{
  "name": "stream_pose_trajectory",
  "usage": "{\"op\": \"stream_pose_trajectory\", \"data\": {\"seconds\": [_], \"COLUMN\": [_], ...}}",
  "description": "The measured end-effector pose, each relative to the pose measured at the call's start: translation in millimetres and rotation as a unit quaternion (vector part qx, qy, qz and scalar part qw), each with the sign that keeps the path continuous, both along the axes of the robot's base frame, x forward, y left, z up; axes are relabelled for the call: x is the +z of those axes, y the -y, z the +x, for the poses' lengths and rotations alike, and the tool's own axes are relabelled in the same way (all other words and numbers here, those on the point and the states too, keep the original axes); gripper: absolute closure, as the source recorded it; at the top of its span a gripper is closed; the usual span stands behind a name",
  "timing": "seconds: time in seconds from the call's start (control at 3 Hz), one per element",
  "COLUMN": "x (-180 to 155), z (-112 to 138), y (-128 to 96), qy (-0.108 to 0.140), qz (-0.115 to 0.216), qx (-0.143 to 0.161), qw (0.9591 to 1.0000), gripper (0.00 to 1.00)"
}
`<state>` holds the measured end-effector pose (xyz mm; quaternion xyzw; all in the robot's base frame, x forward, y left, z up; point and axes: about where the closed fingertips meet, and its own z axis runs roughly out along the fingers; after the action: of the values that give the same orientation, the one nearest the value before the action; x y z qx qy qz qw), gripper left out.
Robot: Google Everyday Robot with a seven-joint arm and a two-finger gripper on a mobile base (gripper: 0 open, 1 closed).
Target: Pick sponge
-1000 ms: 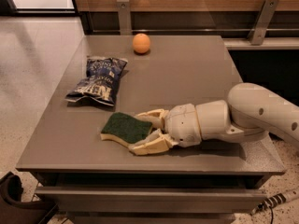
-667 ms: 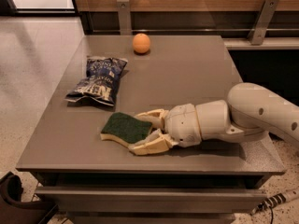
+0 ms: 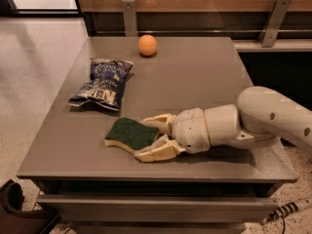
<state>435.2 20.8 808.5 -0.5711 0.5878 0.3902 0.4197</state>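
Observation:
The sponge [image 3: 127,133], dark green on top over pale yellow foam, lies flat near the front edge of the grey table [image 3: 195,77]. My gripper [image 3: 145,138] reaches in from the right, low over the table. Its two cream fingers [image 3: 157,152] are spread apart and straddle the sponge's right end, one along the far side and one along the near side. The sponge rests on the table between them. The white arm [image 3: 273,113] runs off to the right.
A dark blue crinkled snack bag [image 3: 102,84] lies at the left of the table, just behind the sponge. An orange [image 3: 147,45] sits at the back. A wooden wall with metal brackets [image 3: 129,13] stands behind the table.

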Motion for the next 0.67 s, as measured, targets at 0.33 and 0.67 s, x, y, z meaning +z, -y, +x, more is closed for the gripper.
{"op": "stream_pose_trajectory", "data": {"seconds": [0.33, 0.67], "x": [42, 72], "z": [2, 6], "y": [13, 19], "qy": [0.031, 0.054], "qz": [-0.015, -0.024], "qx": [-0.01, -0.016], "qw": [0.9994, 0.9981], "gripper": [1.0, 1.0]}}
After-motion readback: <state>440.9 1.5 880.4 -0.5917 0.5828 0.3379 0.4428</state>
